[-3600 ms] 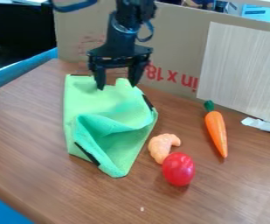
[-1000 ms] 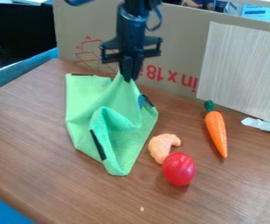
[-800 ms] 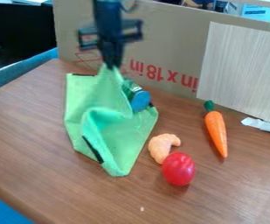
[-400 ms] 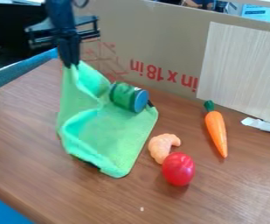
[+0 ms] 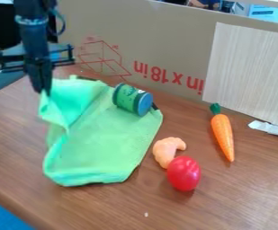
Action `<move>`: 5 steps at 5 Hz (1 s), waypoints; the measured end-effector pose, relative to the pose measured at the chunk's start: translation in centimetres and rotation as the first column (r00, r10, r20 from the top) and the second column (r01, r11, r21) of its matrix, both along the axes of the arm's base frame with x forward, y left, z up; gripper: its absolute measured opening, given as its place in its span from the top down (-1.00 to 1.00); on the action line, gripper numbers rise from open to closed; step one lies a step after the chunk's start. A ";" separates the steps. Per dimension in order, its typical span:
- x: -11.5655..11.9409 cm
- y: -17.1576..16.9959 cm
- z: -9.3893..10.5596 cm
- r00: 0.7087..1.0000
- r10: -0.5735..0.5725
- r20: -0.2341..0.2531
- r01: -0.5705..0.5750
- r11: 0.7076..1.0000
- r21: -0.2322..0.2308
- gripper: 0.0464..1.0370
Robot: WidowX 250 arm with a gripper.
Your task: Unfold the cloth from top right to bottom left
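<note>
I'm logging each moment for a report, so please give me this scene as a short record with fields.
gripper: black fingers closed on the cloth's left corner
cloth: green, partly spread, left side lifted and folded
can: green with blue end, lying on its side on the cloth
right of cloth: orange segment, red tomato-like item, carrot

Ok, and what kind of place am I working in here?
Probably a lab or workshop test table: a wood-grain tabletop, a cardboard sheet standing as a backdrop, and toy-like food such as the carrot.
</note>
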State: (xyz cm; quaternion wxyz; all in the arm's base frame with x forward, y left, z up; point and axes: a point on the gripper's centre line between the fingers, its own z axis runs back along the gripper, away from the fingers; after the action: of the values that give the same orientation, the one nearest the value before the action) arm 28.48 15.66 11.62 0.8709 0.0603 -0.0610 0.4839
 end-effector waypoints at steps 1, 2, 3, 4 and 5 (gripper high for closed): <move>-1.6 1.3 -0.5 1.000 -0.006 -0.012 0.006 0.999 0.032 0.99; -2.5 3.2 -0.3 1.000 -0.004 -0.003 0.004 0.999 0.049 0.99; -3.1 5.2 -0.1 1.000 0.010 0.005 -0.011 0.994 0.105 0.99; -3.3 7.9 -1.3 0.997 0.066 -0.028 -0.061 0.986 0.154 0.99; -3.8 10.2 -3.1 0.991 0.111 -0.070 -0.095 0.974 0.205 0.99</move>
State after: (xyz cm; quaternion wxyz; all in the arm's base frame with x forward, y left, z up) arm 24.66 25.84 8.49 0.8358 0.1709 -0.0712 0.5169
